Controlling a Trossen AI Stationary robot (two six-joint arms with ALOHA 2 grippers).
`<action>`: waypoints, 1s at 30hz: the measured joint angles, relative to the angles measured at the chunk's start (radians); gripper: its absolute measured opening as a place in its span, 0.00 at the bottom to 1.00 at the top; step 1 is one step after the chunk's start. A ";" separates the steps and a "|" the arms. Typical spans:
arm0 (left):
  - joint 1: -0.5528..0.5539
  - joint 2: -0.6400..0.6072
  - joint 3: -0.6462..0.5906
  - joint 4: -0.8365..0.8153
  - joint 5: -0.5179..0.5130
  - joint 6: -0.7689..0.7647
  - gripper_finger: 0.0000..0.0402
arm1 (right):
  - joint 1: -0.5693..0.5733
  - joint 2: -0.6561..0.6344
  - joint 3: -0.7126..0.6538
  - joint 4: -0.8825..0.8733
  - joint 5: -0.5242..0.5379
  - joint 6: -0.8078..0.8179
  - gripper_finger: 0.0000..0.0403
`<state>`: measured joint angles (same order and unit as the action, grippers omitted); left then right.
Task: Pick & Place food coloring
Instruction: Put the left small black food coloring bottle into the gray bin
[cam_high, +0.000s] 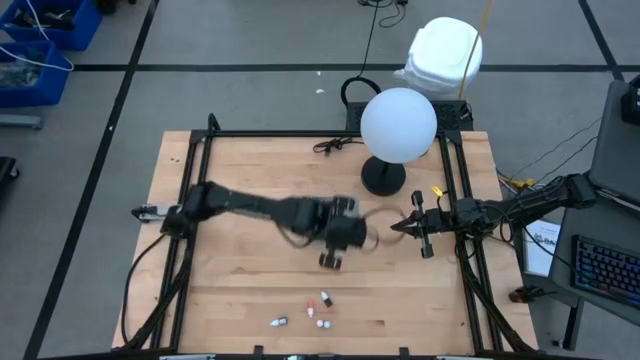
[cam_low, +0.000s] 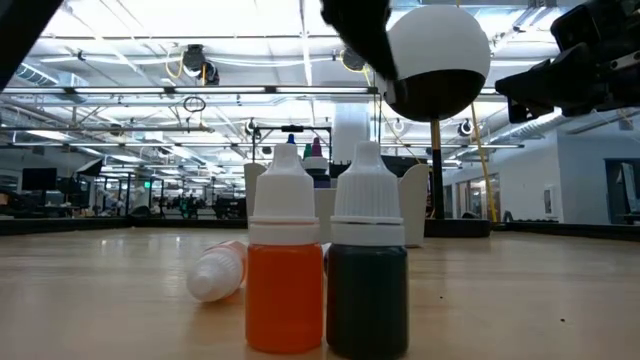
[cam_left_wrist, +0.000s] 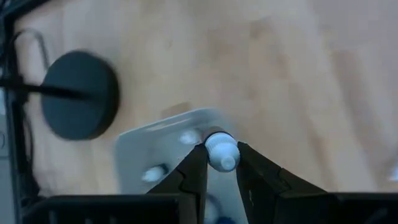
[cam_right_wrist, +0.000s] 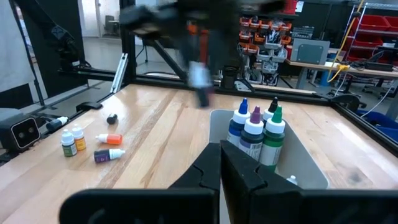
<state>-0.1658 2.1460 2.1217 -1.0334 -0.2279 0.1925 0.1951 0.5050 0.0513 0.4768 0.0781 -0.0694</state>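
My left gripper (cam_left_wrist: 221, 167) is shut on a small white-capped dropper bottle (cam_left_wrist: 222, 151). It hangs over the middle of the table (cam_high: 333, 258), right over a grey rectangular tray (cam_right_wrist: 305, 165). Several bottles with blue, purple, green and white caps stand in the tray (cam_right_wrist: 255, 130). My right gripper (cam_right_wrist: 221, 163) is shut on nothing, to the right of the tray. More dropper bottles are near the table's front edge (cam_high: 322, 300). In the low view an orange one (cam_low: 285, 280) and a dark green one (cam_low: 367, 285) stand upright, with another lying behind them (cam_low: 215, 272). My left gripper pinches the dropper bottle between its two fingers, near the white cap (cam_left_wrist: 222, 149). The bottle is lifted clear of the table and hangs below the fingers (cam_right_wrist: 199, 78). My right gripper hangs empty in the air, coming level from the table's right. The tray's bottom rests on the table.
A lamp with a white globe (cam_high: 398, 122) and a black round base (cam_high: 383, 177) stands just behind the tray. A small dark round piece (cam_right_wrist: 112, 118) lies on the wood. Black frame rails run along the table's edges (cam_high: 200, 135). The near left of the table is bare wood.
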 joint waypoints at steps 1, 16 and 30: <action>0.026 0.000 -0.010 0.009 0.012 0.012 0.19 | 0.000 0.000 0.000 -0.004 0.000 0.000 0.00; 0.242 0.001 -0.219 0.182 0.185 0.075 0.20 | 0.000 0.000 0.000 -0.046 0.004 -0.022 0.00; 0.245 0.002 -0.296 0.311 0.212 0.135 0.19 | 0.000 0.000 0.000 -0.040 0.004 -0.018 0.00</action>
<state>0.0792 2.1475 1.8261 -0.7225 -0.0162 0.3272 0.1951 0.5049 0.0513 0.4370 0.0818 -0.0871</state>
